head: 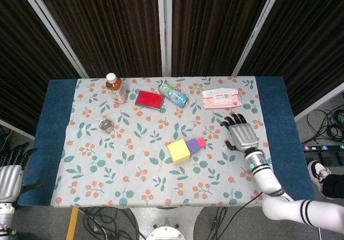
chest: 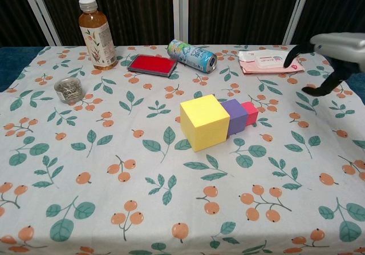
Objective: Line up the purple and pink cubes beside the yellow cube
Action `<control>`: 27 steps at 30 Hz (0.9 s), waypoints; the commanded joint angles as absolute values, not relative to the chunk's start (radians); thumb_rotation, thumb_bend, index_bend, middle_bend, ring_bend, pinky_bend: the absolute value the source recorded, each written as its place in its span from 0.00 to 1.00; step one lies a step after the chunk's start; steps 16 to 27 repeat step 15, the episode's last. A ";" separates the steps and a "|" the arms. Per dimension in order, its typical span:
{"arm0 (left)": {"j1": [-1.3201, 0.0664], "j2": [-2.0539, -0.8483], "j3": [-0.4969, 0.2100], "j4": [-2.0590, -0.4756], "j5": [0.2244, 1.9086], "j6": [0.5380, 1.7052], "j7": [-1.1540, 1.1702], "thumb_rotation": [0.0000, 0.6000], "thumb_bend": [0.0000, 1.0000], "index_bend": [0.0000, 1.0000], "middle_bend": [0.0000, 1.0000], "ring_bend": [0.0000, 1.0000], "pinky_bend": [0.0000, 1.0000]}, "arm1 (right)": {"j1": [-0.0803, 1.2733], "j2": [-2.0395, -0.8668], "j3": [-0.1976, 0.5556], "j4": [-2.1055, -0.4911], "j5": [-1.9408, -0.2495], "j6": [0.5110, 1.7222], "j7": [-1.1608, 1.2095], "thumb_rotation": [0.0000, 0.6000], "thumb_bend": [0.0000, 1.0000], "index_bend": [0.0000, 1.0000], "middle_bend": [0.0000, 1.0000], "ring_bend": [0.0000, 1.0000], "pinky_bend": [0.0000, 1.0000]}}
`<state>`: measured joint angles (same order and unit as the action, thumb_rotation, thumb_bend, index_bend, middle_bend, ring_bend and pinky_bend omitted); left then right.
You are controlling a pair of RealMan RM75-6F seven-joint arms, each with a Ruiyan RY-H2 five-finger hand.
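Yellow cube (head: 178,151), purple cube (head: 192,145) and pink cube (head: 201,142) touch in a row mid-worktop; right robot hand (head: 241,134) hovers spread, empty; left robot hand (head: 9,171) spread, empty.

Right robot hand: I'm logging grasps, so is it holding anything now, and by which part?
Nothing is held. The right robot hand is open above the cloth, apart from the pink cube.

Bright yellow foam cube (chest: 205,121), deep purple cube (chest: 236,117) touching it, hot-pink cube (chest: 250,113) at the end. Underneath, a white tablecloth (chest: 114,186) printed with teal leaves and orange berries, navy blue table (head: 54,138) showing at its edges. Near the far edge: amber tea bottle (chest: 96,33), glossy red flat case (chest: 151,65), pale green patterned can (chest: 192,55), pink wipes pack (chest: 268,61).
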<state>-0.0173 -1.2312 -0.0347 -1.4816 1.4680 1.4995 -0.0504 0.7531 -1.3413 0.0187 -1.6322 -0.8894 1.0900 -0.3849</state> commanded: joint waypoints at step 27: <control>-0.044 -1.229 -0.043 -1.516 1.470 1.479 -0.007 1.00 0.03 0.25 0.18 0.09 0.13 | 0.274 -1.183 -0.157 -1.639 -1.446 1.595 -0.009 1.00 0.27 0.06 0.00 0.00 0.00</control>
